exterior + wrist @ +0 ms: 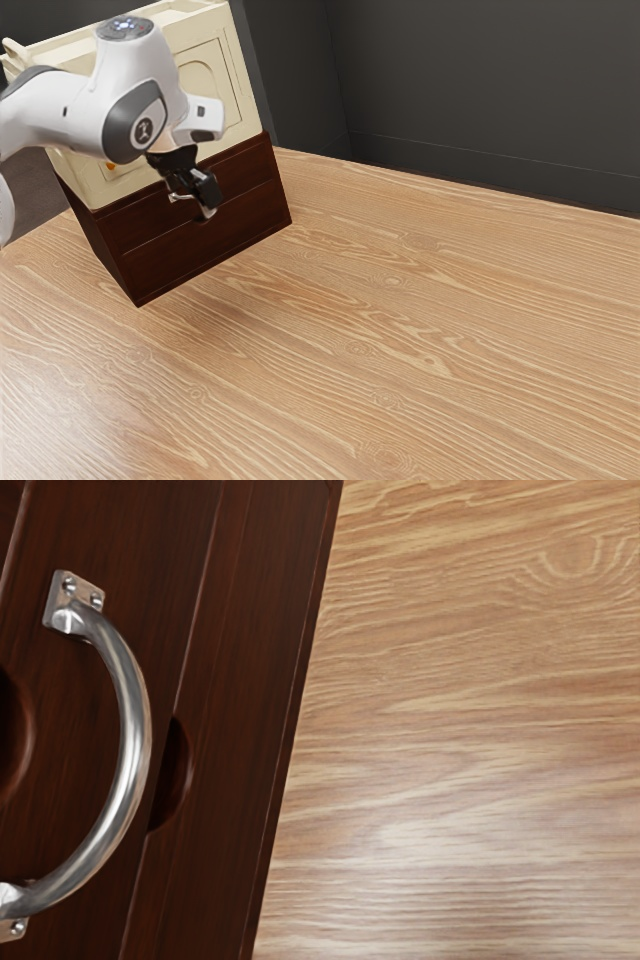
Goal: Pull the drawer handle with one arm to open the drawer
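Worktop [400, 380] wood grain lies nearest the camera in the exterior view. Toward the exterior view's left, by the worktop's far edge, stands a cabinet with a cream upper part [215, 75] above a dark brown front [250, 205]. Just before that front hangs the gripper [207, 206], right by the metal handle [180, 197]; whether it stands wide or narrow, or touches the handle, I cannot tell.

Wrist view: the handle curves out from the brown front, a screwed bracket [88, 588] at each end, and the worktop shows past the front's edge.
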`<state>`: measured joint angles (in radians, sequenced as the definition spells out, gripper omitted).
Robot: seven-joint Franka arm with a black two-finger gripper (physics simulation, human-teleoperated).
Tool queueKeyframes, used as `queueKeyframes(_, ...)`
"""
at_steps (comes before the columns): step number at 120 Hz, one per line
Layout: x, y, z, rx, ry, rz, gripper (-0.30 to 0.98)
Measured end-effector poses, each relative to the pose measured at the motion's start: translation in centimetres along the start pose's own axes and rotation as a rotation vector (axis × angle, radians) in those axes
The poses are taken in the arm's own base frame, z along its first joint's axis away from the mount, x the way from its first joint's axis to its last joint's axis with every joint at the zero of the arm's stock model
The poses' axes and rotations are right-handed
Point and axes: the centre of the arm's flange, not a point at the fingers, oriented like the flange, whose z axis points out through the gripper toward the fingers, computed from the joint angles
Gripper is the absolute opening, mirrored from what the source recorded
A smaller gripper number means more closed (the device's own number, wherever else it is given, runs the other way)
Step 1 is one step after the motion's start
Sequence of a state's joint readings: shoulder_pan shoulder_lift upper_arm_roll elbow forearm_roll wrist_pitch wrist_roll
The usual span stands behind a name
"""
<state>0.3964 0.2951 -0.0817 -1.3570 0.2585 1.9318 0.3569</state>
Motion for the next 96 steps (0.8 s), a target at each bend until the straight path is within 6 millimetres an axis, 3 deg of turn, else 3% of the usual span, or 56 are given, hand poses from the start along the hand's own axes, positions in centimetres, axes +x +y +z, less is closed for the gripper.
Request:
queueKeyframes(47,1.3,-1.2,2.5,0.009,0.032,0.072,0.69)
queueKeyframes(96,1.3,-1.9,3.0,-0.013,0.069,0.094,0.69)
